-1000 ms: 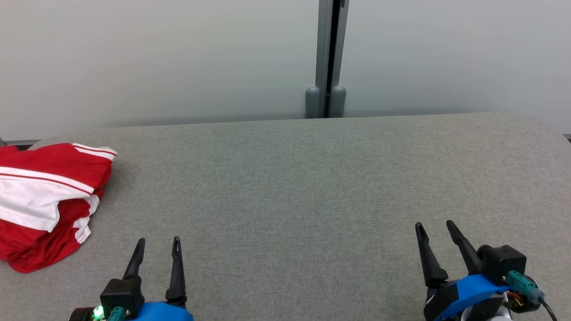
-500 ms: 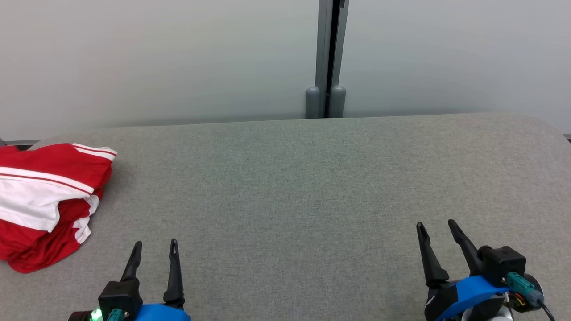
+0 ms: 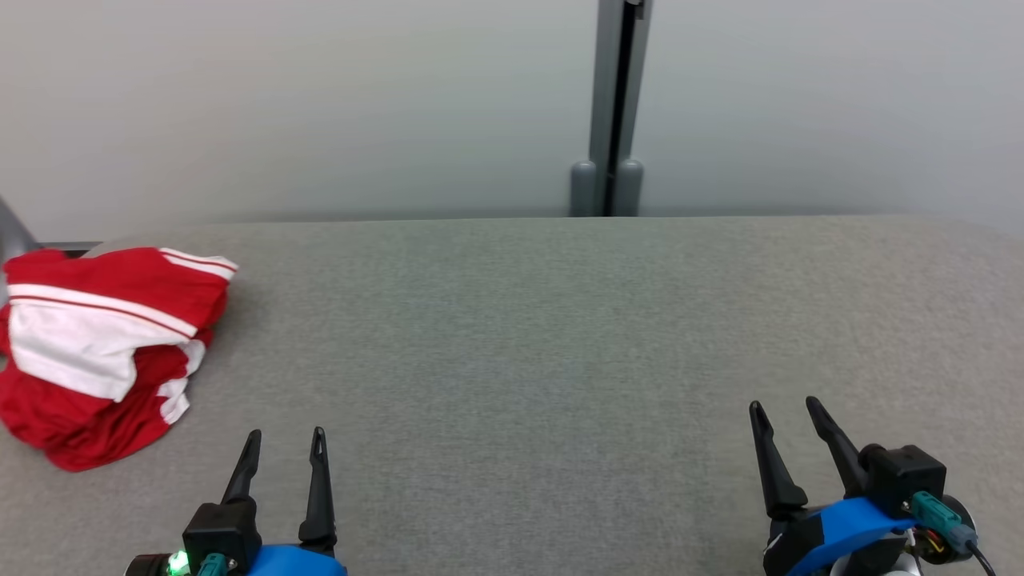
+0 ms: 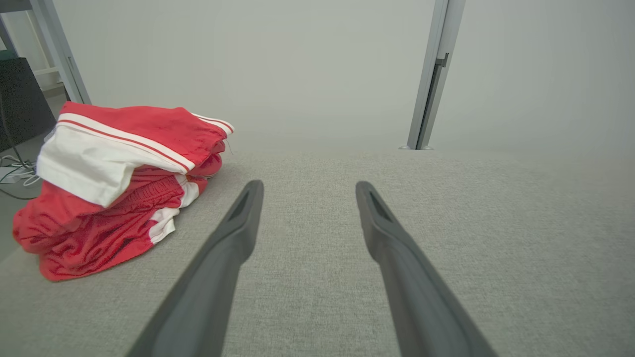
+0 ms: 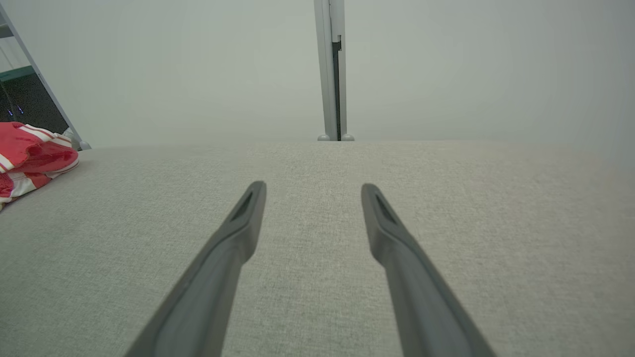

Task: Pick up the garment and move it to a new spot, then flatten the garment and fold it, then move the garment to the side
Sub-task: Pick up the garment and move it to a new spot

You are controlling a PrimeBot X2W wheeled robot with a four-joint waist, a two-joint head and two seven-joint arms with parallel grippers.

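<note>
The garment (image 3: 104, 352) is a red piece with white stripes, bunched in a heap at the far left of the grey fabric table (image 3: 528, 336). The left wrist view shows the garment (image 4: 119, 183) lying ahead and to the left of the fingers. In the right wrist view the garment (image 5: 30, 158) peeks in at the left edge. My left gripper (image 3: 286, 436) hovers open near the front edge, to the right of the heap and apart from it, nothing between its fingers. At the front right my right gripper (image 3: 784, 406) is open too, holding nothing.
A pale wall stands behind the table, with a grey vertical post (image 3: 616, 112) at the back middle. A dark shelf frame (image 4: 30, 84) and floor cables lie beyond the table's left end.
The whole head view has shifted right and slightly down, so the camera has turned a little to the left. The garment lies as before and both grippers stay open.
</note>
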